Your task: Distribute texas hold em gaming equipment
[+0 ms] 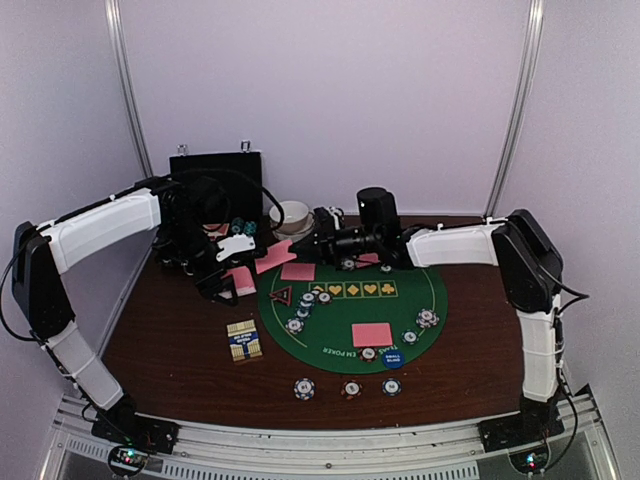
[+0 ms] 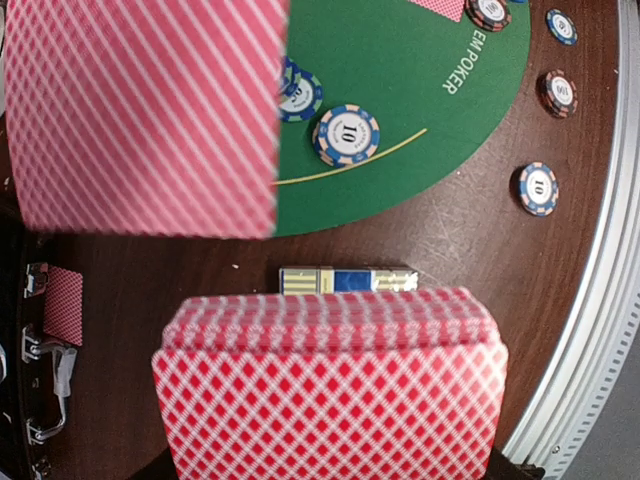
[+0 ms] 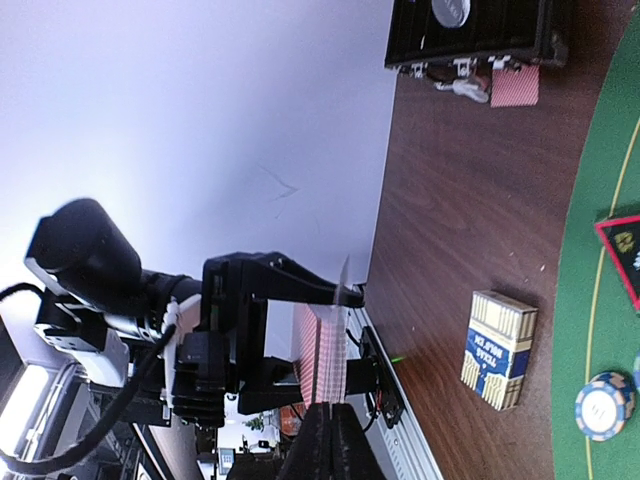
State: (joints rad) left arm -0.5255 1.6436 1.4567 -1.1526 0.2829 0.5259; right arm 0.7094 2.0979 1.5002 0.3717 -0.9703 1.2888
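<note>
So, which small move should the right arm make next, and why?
Probably carry the single card toward the green mat: the right tool looks shut on it, and it sits apart from the deck held by the left tool.

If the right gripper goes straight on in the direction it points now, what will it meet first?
Most likely the deck in the left gripper, which lies right beyond the card that the right gripper pinches. Depth is hard to judge.

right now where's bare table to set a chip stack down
Bare wood lies right of the green mat and left of the card box. Crowded: the mat's left side with the chip row and red triangle, and the near edge with three chips.
</note>
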